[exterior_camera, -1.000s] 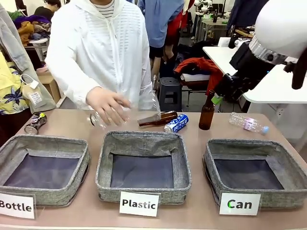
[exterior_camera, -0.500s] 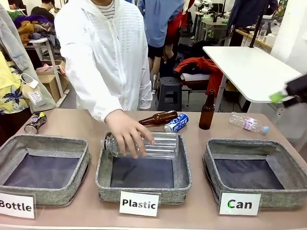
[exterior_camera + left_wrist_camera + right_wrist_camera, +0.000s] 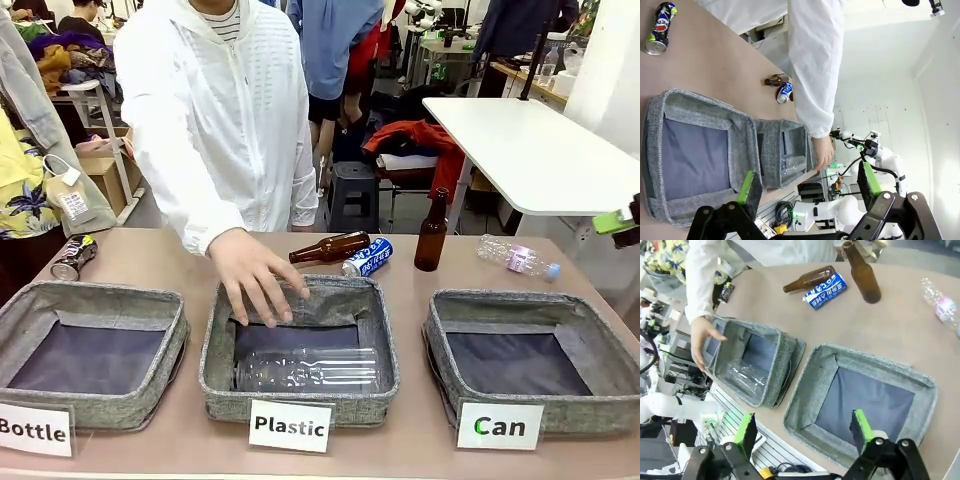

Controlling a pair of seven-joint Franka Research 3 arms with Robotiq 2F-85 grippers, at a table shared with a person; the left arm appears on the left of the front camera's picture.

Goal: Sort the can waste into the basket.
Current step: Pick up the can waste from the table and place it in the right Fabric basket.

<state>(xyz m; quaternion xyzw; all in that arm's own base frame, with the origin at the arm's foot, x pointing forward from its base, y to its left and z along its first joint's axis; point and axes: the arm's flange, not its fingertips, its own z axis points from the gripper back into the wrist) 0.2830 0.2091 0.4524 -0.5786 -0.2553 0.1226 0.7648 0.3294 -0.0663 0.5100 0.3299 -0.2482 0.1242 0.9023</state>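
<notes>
Cluttered workshop behind, with clothes and white tables. We are working at a brown table (image 3: 150,255) carrying three grey fabric baskets in a row. The basket labelled "Can" (image 3: 437,330) is sitting at the robot's right, holding nothing. The blue and white can (image 3: 367,257) is lying on its side behind the middle basket, right against a lying brown bottle (image 3: 330,246). The black can (image 3: 73,257) is lying at the far left corner, well apart. The person's hand (image 3: 250,282) is hovering over the middle basket, where a clear plastic bottle (image 3: 310,370) is lying.

We are judging the step in hand to be the reach for the blue and white can. The right arm is nearer. It should be closing across the can's short width, steering clear of the lying bottle and the upright brown bottle (image 3: 431,232), and keeping away from the person's hand.

The right gripper (image 3: 802,420) is hanging above the basket labelled "Can", fingers spread wide and empty, pointing down. The left gripper (image 3: 807,170) is likewise gaping and empty, pointing nearly level.
</notes>
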